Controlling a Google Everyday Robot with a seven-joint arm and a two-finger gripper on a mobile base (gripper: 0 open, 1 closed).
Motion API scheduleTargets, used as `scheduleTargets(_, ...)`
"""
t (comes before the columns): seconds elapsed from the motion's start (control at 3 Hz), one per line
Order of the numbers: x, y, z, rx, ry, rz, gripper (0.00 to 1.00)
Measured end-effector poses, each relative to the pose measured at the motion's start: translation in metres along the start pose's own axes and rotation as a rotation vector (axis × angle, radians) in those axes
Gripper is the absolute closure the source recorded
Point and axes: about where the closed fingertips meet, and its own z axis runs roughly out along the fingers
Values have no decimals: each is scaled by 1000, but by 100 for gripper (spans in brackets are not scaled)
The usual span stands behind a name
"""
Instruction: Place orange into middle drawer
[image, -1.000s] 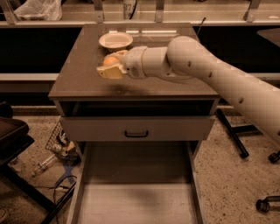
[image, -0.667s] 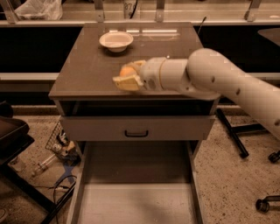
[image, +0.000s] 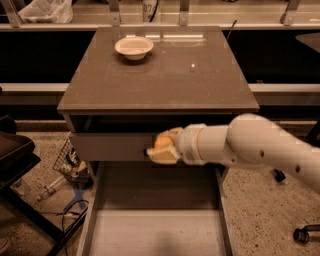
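Note:
My gripper (image: 161, 148) is in the middle of the camera view, in front of the cabinet, and is shut on the orange (image: 162, 142), a small round orange fruit that shows between the pale fingers. It hangs above the back part of the middle drawer (image: 95, 220), which is pulled out wide with a pale flat floor and low side walls. My white arm (image: 260, 150) comes in from the right.
A white bowl (image: 134, 47) sits at the back left of the brown cabinet top (image: 160, 80). The grey drawer front (image: 107, 146) above is behind my gripper. Clutter and cables (image: 70, 172) lie on the floor at the left. A chair base (image: 305, 232) is at the right.
My gripper has carried the orange from above the cabinet top forward and down, past the front edge, to a spot above the pulled-out middle drawer.

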Motion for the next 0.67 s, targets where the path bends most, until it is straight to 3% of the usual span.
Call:
scheduleTargets(0.33,55,37,9,-51,53,47,100)
scheduleTargets(0.67,58,37,13,-53,53,51,100)
